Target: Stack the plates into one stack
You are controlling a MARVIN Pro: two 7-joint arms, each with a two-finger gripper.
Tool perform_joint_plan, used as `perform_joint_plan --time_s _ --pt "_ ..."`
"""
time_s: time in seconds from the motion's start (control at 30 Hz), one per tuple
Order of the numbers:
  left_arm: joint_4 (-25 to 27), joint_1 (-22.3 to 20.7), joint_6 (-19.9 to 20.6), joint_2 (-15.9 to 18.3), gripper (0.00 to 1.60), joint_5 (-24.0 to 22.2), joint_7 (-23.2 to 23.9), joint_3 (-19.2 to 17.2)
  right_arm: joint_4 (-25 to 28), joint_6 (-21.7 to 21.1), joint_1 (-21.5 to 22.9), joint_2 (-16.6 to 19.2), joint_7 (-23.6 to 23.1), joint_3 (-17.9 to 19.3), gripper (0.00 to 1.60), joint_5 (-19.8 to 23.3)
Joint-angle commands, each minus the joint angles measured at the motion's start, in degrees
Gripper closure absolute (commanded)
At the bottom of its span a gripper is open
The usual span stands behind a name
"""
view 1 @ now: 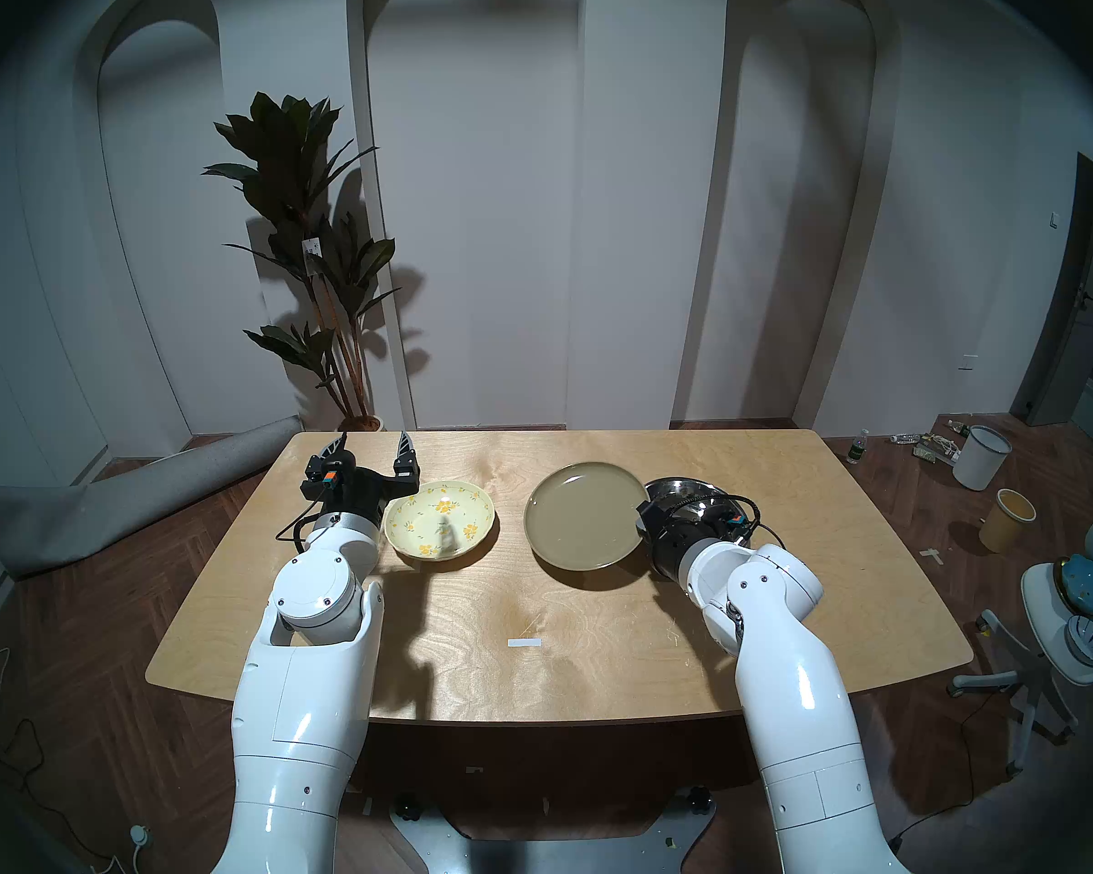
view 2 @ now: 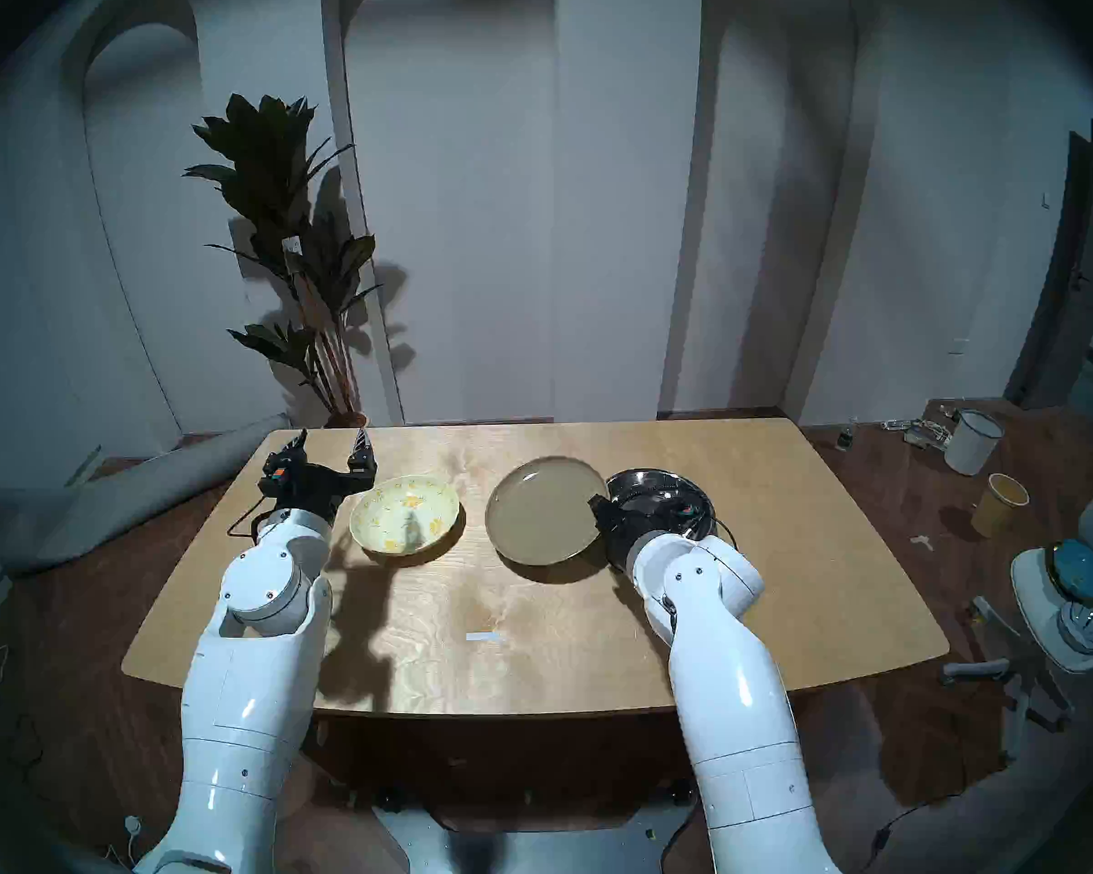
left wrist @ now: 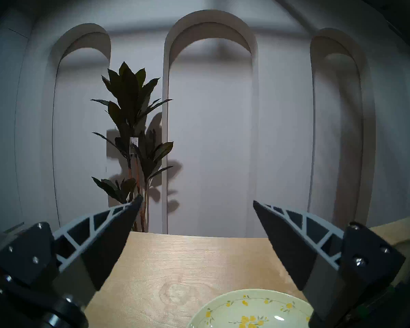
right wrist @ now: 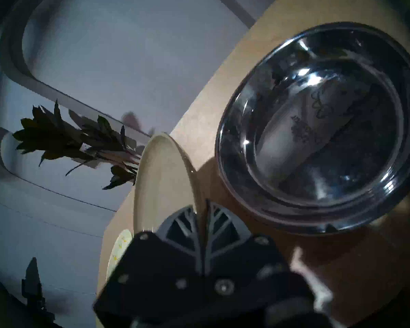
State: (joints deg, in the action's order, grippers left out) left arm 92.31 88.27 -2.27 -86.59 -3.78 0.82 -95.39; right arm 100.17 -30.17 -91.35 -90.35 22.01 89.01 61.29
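Note:
The pale yellow scalloped plate with orange flowers (view 1: 440, 519) lies on the table's left half and also shows in the left wrist view (left wrist: 251, 311). My left gripper (view 1: 373, 441) is open and empty, just behind and left of that plate, apart from it. My right gripper (right wrist: 200, 209) is shut on the near-right rim of the olive-tan plate (view 1: 585, 513) and holds it tilted, seen edge-on in the right wrist view (right wrist: 161, 178). The shiny steel plate (view 1: 689, 491) lies on the table right beside it, and its printed inside (right wrist: 317, 131) shows. The olive-tan plate's right edge overlaps the steel one's rim.
The wooden table (view 1: 531, 677) bears a small white tape strip (view 1: 524, 642) near its front middle. A potted plant (view 1: 317, 254) and a rolled grey mat (view 1: 121, 507) stand behind the table's left corner. A white bin (view 1: 979, 456) and a yellow cup (view 1: 1007, 519) are on the floor at right.

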Motion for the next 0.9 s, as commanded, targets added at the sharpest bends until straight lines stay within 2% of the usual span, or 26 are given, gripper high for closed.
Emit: perform_joint_plan --time_s 0.0,0.27,0.43,0.57,0.73,0.87 --pt "1.0 -1.1 -0.4 -0.1 0.00 -0.1 -0.1 0.1 6.6 2.4 -2.3 -1.0 -0.1 1.3 1.60 0.1" --pt "1.0 -1.1 -0.4 -0.1 0.00 -0.1 -0.1 0.1 11.6 7.7 -5.5 -1.6 0.2 4.1 1.60 -0.3" --pt "1.0 -1.1 -0.5 -0.1 0.00 -0.1 -0.1 0.1 14.6 10.7 -8.5 -1.9 2.4 4.6 1.60 -0.1" --pt "1.0 -1.1 -0.5 -0.1 0.00 -0.1 -0.1 0.1 13.1 13.2 -8.6 -2.0 3.8 4.4 1.60 -0.4" --pt "1.0 -1.1 -0.5 -0.1 0.00 -0.1 -0.1 0.1 9.9 16.3 -7.5 -2.0 1.8 4.7 1.60 -1.7" --pt "1.0 -1.1 -0.5 -0.1 0.00 -0.1 -0.1 0.1 10.5 17.2 -7.1 -1.6 1.3 4.9 1.60 -2.5"
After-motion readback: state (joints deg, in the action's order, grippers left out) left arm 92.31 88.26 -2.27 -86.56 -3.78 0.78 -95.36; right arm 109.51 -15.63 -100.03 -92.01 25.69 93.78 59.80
